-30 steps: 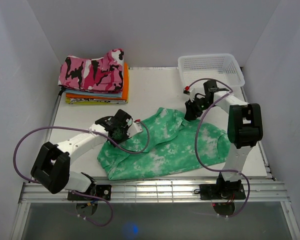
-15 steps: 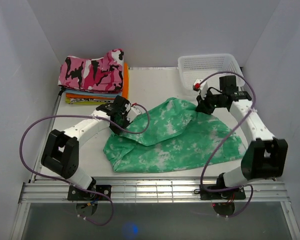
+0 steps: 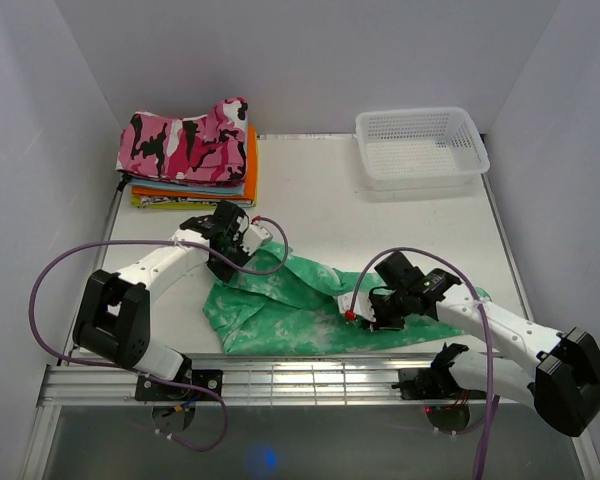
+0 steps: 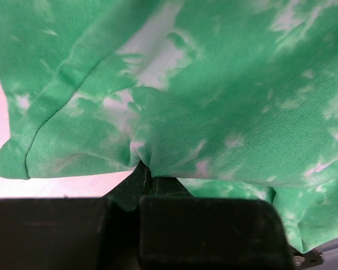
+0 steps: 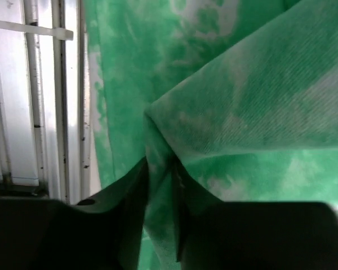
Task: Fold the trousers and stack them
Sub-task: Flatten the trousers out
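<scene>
Pinching soft, rumpled mint tie-dye trousers (image 3: 290, 305): left claw (image 4: 143, 171) clamped tight, right claw (image 5: 159, 163) nipping fold.

overhead camera above table (image 3: 320, 190), wrist cameras close on trousers (image 4: 225, 101), seemingly separate folds

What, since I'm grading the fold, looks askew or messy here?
The trousers lie crumpled and slanted, not flat. The left fingers and right fingers each pinch a bunched fold. Nothing looks spilled or torn.
</scene>
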Controlling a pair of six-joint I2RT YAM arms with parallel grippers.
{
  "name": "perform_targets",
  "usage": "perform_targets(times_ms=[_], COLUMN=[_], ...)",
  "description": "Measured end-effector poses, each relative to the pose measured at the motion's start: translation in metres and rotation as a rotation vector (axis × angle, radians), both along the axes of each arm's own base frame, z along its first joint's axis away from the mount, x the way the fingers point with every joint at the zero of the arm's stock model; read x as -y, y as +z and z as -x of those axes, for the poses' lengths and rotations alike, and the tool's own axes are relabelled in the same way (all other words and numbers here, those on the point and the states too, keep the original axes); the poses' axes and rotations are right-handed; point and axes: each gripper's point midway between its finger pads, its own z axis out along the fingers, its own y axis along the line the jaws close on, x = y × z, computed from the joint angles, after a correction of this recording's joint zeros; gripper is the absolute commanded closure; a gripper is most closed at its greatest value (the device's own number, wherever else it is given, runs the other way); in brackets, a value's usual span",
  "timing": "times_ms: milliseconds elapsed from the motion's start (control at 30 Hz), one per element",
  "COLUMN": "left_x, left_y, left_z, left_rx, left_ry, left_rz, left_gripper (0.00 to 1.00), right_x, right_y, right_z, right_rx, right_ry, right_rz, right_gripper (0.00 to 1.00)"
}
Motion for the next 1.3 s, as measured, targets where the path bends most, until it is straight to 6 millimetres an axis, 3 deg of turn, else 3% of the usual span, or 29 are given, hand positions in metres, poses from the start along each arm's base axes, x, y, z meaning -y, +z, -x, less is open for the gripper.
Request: perform_targets(times_ms=[33,133,233,267,333,467,567,600,633,700,767,833,867,900,933,1067,1200,1300], left_x=[-0.001,-0.003,-0.004,-0.004,-0.007,-0.023,-0.029,-0.034,-0.038,-0.049,-0.061,-0.071,-0.076,-0.078,-0.080,-0.081,-0.081,-0.081], left_y=[-0.002,-0.004,-0.006,-0.008,-0.013,-0.037,-0.037,-0.039,-0.039,-0.042,-0.042,-0.043,-0.043,-0.043,-0.044,-0.042,-0.042,-0.042], left_z=[0.002,0.003,0.001,0.001,0.001,0.015,0.017,0.018,0.018,0.017,0.016,0.016,0.015,0.014,0.013,0.011,0.010,0.010], left_rx=[-0.006,-0.012,-0.011,-0.009,-0.002,-0.008,0.059,0.084,0.127,0.216,0.290,0.344,0.363,0.367,0.367,0.358,0.347,0.333], left_ry=[0.000,-0.003,-0.012,-0.017,-0.028,-0.070,-0.118,-0.136,-0.169,-0.239,-0.297,-0.343,-0.367,-0.374,-0.378,-0.376,-0.369,-0.362], left_rz=[-0.002,-0.007,-0.010,-0.011,-0.025,-0.083,-0.100,-0.113,-0.128,-0.179,-0.242,-0.302,-0.340,-0.355,-0.371,-0.387,-0.384,-0.384], left_gripper=[1.00,1.00,1.00,1.00,1.00,1.00,1.00,1.00,1.00,1.00,1.00,1.00,1.00,1.00,1.00,1.00,1.00,1.00], right_x=[0.000,0.002,0.003,0.001,-0.009,-0.042,-0.050,-0.043,-0.033,0.003,0.020,0.023,0.022,0.022,0.020,-0.002,-0.014,-0.025], right_y=[-0.001,-0.008,-0.007,-0.001,0.017,0.086,0.142,0.163,0.169,0.178,0.160,0.125,0.094,0.080,0.068,0.028,0.006,-0.004], right_z=[0.003,0.015,0.021,0.020,0.010,-0.023,-0.055,-0.076,-0.091,-0.146,-0.177,-0.180,-0.172,-0.165,-0.156,-0.154,-0.130,-0.115], right_rx=[-0.010,-0.069,-0.129,-0.137,-0.114,0.011,0.093,0.121,0.116,0.083,-0.017,-0.171,-0.300,-0.365,-0.448,-0.692,-0.814,-0.894], right_ry=[0.012,0.037,0.043,0.037,0.023,-0.024,-0.122,-0.202,-0.272,-0.478,-0.539,-0.543,-0.559,-0.574,-0.609,-0.732,-0.758,-0.759], right_rz=[0.005,0.038,0.069,0.070,0.036,-0.129,-0.265,-0.318,-0.340,-0.356,-0.318,-0.261,-0.217,-0.197,-0.188,-0.207,-0.173,-0.142], right_gripper=[0.52,0.24,0.18,0.09,0.02,0.02,0.03,0.07,0.08,0.14,0.12,0.12,0.12,0.12,0.15,0.17,0.23,0.43])
